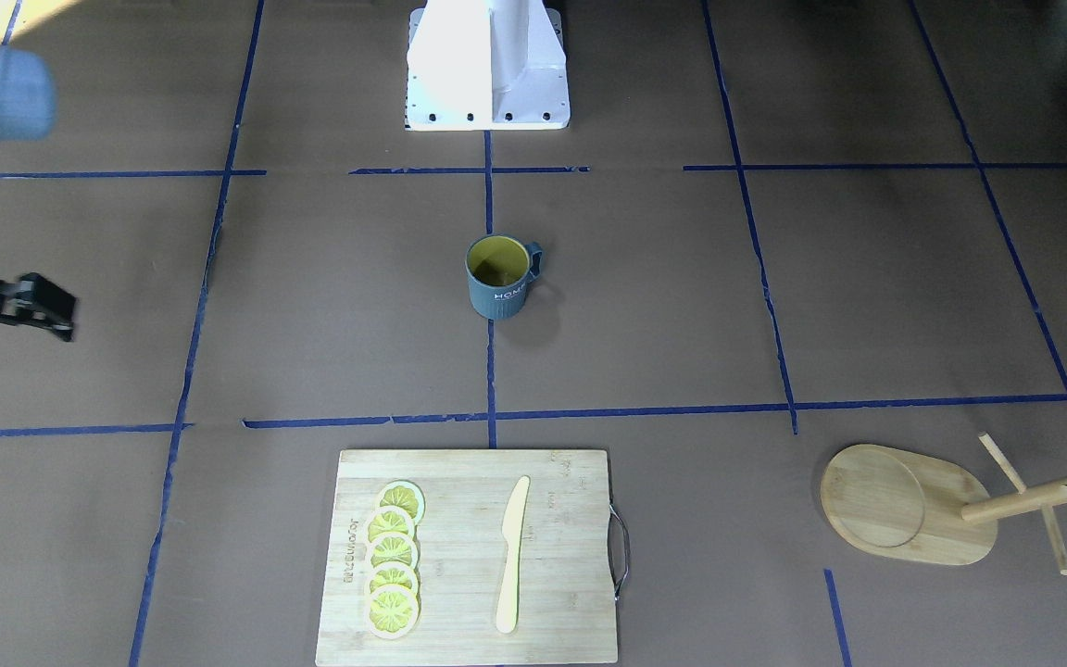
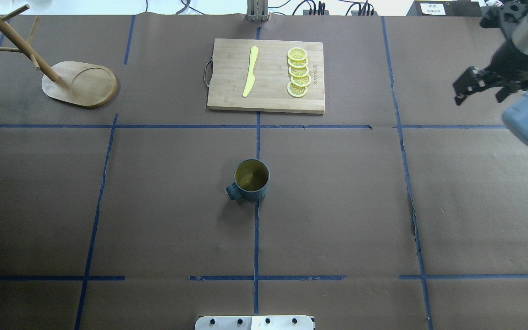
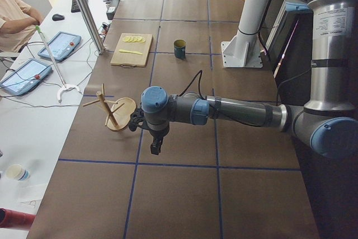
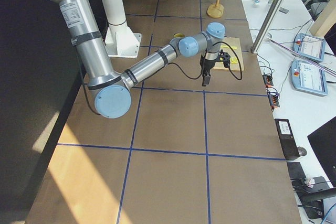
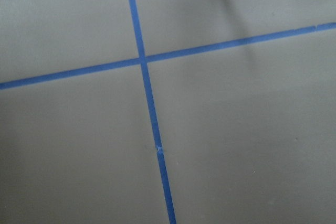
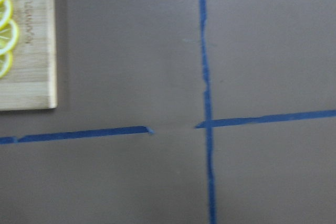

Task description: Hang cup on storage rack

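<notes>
The dark blue-grey cup (image 2: pixel 251 179), yellow inside, stands upright mid-table with its handle toward the robot's left; it also shows in the front view (image 1: pixel 501 276). The wooden storage rack (image 2: pixel 80 85) stands at the far left corner, empty, and its base shows in the front view (image 1: pixel 904 505). My right gripper (image 2: pixel 480 91) hangs open and empty above the far right of the table, well away from the cup. My left gripper (image 3: pixel 155 145) shows only in the exterior left view, hovering beside the rack (image 3: pixel 114 113); I cannot tell whether it is open or shut.
A bamboo cutting board (image 2: pixel 227 91) with a yellow knife (image 2: pixel 250 71) and lemon slices (image 2: pixel 298 73) lies at the far middle. The robot base (image 1: pixel 487 65) stands behind the cup. Blue tape lines grid the brown table. An operators' desk with tablets (image 3: pixel 33 71) runs along the far side.
</notes>
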Controlling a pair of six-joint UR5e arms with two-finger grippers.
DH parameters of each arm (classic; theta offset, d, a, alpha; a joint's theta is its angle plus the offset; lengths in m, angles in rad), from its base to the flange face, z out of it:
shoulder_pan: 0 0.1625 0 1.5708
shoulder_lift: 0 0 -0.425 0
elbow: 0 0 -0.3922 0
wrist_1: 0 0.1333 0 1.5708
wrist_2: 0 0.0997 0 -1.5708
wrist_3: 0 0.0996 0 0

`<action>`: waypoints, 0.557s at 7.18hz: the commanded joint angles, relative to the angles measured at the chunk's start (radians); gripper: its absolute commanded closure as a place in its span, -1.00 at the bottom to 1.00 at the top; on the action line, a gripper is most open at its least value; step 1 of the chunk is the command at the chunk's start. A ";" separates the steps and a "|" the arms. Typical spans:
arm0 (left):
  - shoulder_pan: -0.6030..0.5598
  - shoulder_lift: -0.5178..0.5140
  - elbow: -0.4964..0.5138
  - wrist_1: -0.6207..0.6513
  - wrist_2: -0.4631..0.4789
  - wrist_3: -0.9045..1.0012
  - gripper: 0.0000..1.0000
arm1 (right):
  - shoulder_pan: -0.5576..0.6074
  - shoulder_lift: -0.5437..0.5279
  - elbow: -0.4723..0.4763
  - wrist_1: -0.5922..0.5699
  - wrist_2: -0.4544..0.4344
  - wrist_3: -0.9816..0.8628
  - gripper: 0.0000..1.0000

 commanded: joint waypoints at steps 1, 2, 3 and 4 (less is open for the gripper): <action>0.001 -0.002 -0.073 -0.029 0.000 0.004 -1.00 | 0.201 -0.240 0.010 0.037 0.024 -0.419 -1.00; 0.019 -0.002 -0.090 -0.141 0.000 0.003 -1.00 | 0.283 -0.319 0.010 0.044 0.031 -0.552 -1.00; 0.068 0.000 -0.088 -0.306 -0.002 0.001 -1.00 | 0.346 -0.391 0.012 0.046 0.029 -0.634 -1.00; 0.126 -0.002 -0.090 -0.426 -0.058 -0.005 -1.00 | 0.366 -0.417 0.028 0.046 0.031 -0.641 -1.00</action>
